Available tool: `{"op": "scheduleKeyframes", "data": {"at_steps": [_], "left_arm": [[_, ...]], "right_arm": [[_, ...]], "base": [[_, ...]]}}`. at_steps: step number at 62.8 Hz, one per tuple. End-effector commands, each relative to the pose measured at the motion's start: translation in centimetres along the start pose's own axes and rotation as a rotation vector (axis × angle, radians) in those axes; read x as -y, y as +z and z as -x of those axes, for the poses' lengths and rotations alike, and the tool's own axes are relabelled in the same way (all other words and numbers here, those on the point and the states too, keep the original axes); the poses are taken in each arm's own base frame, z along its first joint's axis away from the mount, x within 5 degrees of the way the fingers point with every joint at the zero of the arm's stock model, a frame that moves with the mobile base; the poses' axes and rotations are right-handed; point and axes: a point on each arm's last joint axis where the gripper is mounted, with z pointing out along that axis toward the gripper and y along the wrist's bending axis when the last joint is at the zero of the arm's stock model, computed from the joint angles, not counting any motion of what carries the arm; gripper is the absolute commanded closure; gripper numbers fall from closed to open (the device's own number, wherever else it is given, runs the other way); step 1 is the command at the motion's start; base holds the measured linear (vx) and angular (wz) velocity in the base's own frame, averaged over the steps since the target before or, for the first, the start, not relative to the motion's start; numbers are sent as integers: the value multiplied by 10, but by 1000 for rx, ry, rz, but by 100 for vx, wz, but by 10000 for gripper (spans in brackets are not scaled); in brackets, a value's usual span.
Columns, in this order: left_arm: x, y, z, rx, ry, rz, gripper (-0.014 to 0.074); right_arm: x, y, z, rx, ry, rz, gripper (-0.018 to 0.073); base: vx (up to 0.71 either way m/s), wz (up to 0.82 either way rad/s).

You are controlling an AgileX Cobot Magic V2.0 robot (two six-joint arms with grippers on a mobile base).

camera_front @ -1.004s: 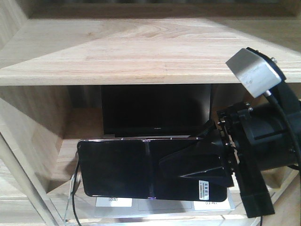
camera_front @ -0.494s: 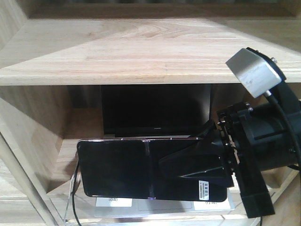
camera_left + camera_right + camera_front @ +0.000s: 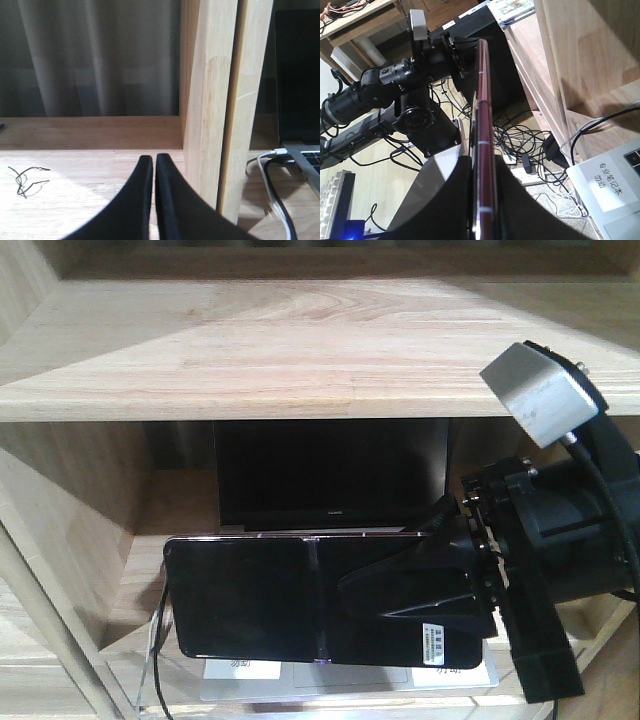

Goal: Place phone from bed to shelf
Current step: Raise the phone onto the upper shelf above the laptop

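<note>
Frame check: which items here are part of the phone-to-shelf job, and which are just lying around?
Job:
- phone, clamped in the right hand
- shelf
- left hand, shut and empty
- bed: not in view

Lying about:
- laptop on the lower board
- charging cables
- thin black wire scrap
- floor cables

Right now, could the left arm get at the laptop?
Probably not directly. The left gripper sits in the neighbouring bay, and an upright of the shelf stands between it and the laptop; it would likely have to go around.
</note>
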Motion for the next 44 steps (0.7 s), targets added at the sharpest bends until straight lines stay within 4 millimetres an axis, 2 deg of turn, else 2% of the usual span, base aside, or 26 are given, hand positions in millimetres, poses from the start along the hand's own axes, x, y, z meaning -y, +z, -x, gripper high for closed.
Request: {"op": "scheduleKeyframes", "data": {"at_steps": [1,11,19,32,44], "left_arm": [[0,0,5,72,-9,0,595],[0,0,5,72,-9,0,595],[0,0,5,72,-9,0,595],[0,0,5,72,-9,0,595],[0,0,5,72,-9,0,595]], "right_arm": [[-18,-8,16,110,-5,96,561],[-26,-11,28,223,29,181,561],[-36,-21,46,280,-28,186,561],[-59,-51,95,435,-180,59,561],[-55,-63,132,480,-263,-67,561]], "base": [[0,0],[0,0],[0,0],[0,0],[0,0]]}}
